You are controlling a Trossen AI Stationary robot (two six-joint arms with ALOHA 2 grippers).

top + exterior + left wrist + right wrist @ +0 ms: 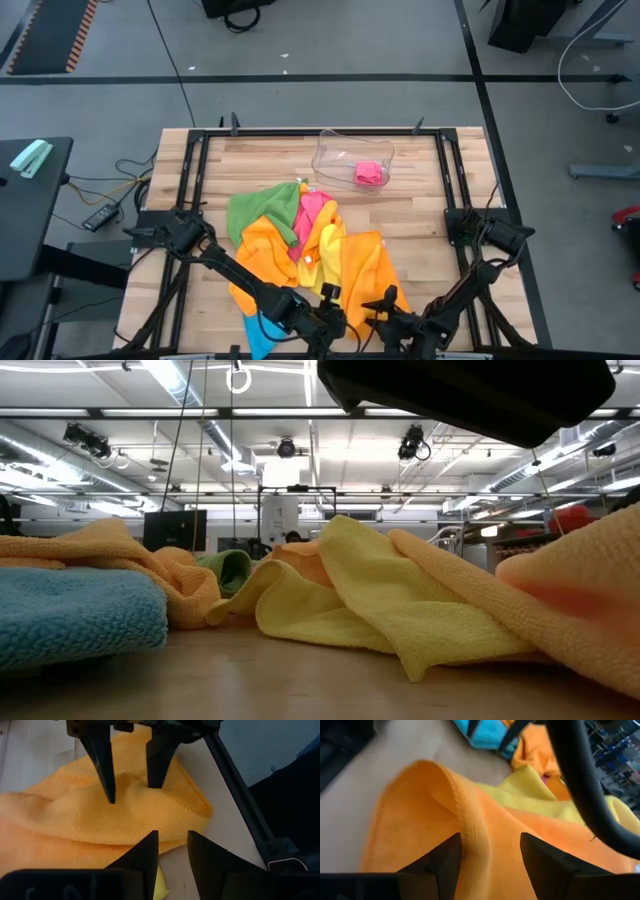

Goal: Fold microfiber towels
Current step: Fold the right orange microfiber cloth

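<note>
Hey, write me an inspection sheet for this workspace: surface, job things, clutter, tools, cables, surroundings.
Surface: wooden table inside a black frame, far side bare except for a tray.
Job things: loose pile of towels at the near middle: green towel, pink towel, yellow towel, orange towel, blue towel at the near edge. Another pink cloth lies in the tray.
Clutter: clear plastic tray at the far side.
Tools: left tool open, empty, beside the orange towel; right tool open, straddling a raised fold of the orange towel.
Cables: black cables on the floor left of the table.
Surroundings: grey floor, workshop with ceiling lights; no person seen.
</note>
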